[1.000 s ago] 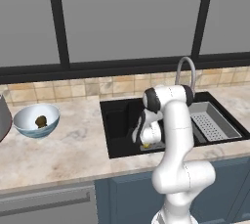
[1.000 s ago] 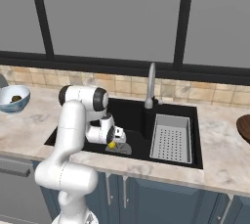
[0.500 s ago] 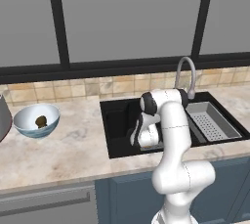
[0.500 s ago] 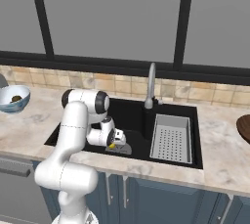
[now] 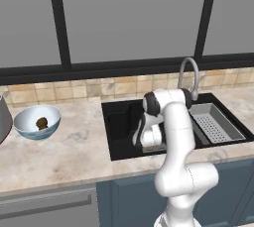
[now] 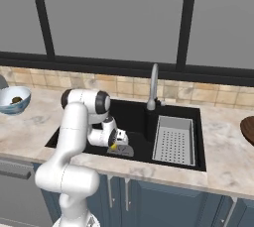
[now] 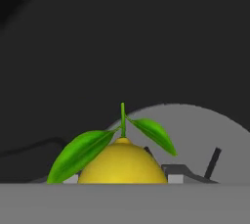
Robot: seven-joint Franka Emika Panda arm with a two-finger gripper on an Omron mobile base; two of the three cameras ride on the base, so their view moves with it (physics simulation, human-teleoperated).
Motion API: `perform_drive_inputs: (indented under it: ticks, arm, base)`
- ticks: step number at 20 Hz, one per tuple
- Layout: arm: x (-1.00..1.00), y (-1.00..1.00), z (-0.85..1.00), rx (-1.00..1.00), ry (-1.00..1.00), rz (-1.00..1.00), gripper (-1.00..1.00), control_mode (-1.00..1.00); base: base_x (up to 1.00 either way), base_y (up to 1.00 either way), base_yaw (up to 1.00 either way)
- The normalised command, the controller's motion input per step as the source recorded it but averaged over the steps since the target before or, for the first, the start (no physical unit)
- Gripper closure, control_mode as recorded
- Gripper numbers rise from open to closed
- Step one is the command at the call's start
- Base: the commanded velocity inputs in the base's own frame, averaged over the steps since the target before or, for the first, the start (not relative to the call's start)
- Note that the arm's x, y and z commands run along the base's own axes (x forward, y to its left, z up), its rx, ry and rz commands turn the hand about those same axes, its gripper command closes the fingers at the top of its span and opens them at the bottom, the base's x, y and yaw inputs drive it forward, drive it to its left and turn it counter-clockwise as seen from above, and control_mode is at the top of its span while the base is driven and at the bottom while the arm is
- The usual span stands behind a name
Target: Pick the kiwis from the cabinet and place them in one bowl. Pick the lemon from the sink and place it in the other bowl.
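Small bright yellow round lemon [image 7: 122, 163] with green stem and two glossy leaves, pinched by end effector [image 6: 115, 145], low in black rectangular sink [image 6: 134, 117]

Gripper [image 6: 115, 146] clamped, arm bent low

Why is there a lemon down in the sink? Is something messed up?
Nothing looks spilled or broken. The lemon, leaves on, sits low in the black sink, an odd spot for fruit, and the gripper is shut on it.
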Motion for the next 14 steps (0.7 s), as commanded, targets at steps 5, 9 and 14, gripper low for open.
perform_drive_inputs:
  ticks: [5, 9, 14]
  arm:
    - [0.00, 0.00, 0.97, 0.00, 0.00, -0.01, 1.00, -1.00]
    - [-0.09, 0.00, 1.00, 0.00, 0.00, -0.03, 1.00, -1.00]
    - [-0.22, 0.04, 1.00, 0.01, 0.01, -0.01, 1.00, -1.00]
  base:
    - [0.00, 0.00, 0.00]
    - [0.00, 0.00, 0.00]
    - [0.00, 0.00, 0.00]
